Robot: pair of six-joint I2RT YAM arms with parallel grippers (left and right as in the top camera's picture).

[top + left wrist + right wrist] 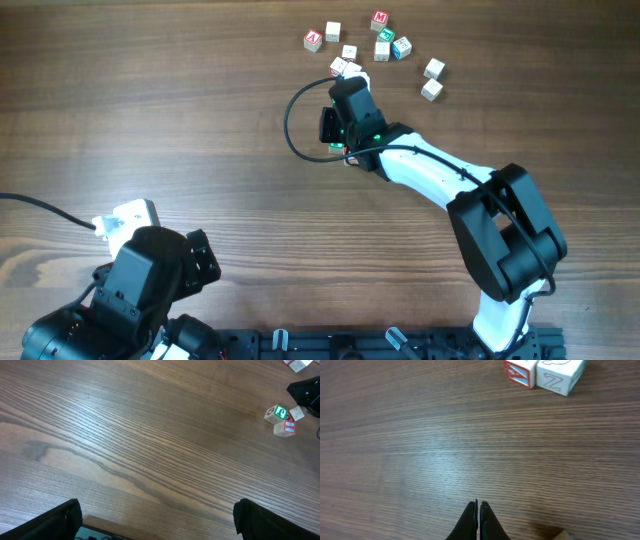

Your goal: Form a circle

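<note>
Circle clump [281, 417] just beside right end effector [479, 507], w/ tips pressed together; left end effector [156, 510] spread wide.

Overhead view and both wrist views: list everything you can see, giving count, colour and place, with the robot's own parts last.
table: one, brown wood, under everything
loose letter cubes: about eleven, pale with red, green or plain faces, scattered on the far side
clump of cubes: three, green-faced, red-faced and plain, touching, beside the right arm
black cable: one, looped beside that arm
left gripper: one, black, open, over bare table
right gripper: one, black, shut, just short of two cubes
</note>
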